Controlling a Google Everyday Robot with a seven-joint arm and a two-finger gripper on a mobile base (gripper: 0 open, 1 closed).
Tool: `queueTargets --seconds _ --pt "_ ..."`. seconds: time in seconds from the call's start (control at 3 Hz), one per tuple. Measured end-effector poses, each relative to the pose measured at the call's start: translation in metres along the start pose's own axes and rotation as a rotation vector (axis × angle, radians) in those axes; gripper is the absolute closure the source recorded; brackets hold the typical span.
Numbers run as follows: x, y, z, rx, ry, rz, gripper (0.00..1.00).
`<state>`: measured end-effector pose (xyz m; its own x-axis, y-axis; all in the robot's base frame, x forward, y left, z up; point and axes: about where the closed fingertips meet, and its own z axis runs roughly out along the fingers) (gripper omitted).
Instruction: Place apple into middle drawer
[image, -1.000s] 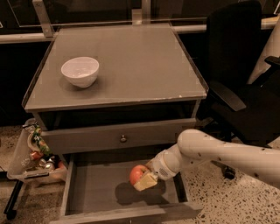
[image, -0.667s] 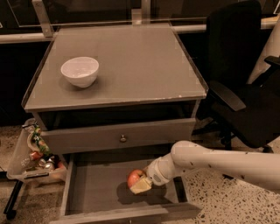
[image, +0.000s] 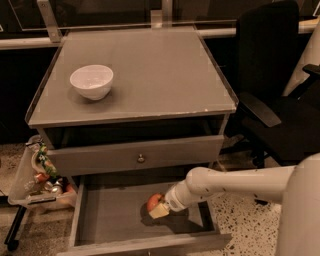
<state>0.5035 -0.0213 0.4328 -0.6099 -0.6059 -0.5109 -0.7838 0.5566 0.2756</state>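
The apple (image: 153, 201), small and red-orange, is low inside the open middle drawer (image: 100, 212), a shallow grey box pulled out below the cabinet. My gripper (image: 159, 208) reaches in from the right on a white arm and is shut on the apple, holding it just over or on the drawer floor near the middle. The pale fingertip (image: 159, 212) shows below the apple.
A white bowl (image: 92, 81) stands on the cabinet top (image: 165, 75). The upper drawer front with a round knob (image: 141, 158) is shut. A clear bin of clutter (image: 40, 175) sits at the left. A black office chair (image: 275, 90) stands at the right.
The gripper has moved the apple lower and a little left, deeper into the drawer. The arm has dropped with it.
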Motion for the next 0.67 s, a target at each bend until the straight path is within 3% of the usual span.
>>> queueTargets --seconds 0.67 --pt "0.025 -0.018 0.037 0.054 0.076 0.047 1.0"
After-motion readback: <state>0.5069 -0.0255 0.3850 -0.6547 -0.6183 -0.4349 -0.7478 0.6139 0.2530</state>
